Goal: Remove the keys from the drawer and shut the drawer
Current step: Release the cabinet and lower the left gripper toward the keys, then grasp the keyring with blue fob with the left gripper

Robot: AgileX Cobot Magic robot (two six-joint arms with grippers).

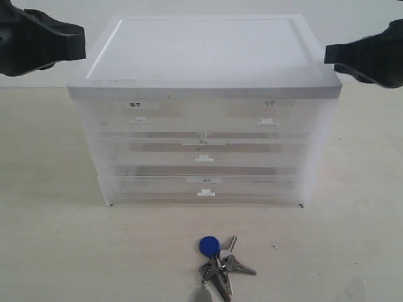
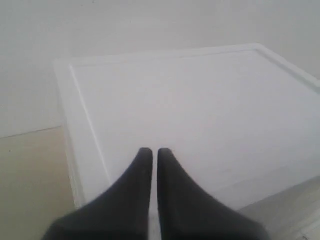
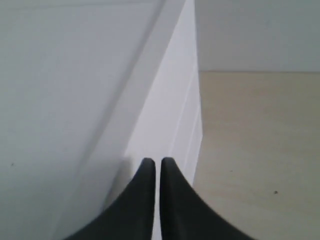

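Left end effector (image 2: pixel 151 152) and right end effector (image 3: pixel 157 162) running off-frame, both pressing fingers together, gripping nothing, one bunch of keys (image 1: pixel 221 264) lying on counter (image 1: pixel 75 251) well below between them, bottom cropped, key count unclear, drawer (image 1: pixel 141 116) sitting closed beneath left one.

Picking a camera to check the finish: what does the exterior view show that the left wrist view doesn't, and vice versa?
Exterior only: the keys lying on the table in front, and the closed drawer fronts. Left wrist only: the left tool close up, shut. Both: the cabinet's white top.
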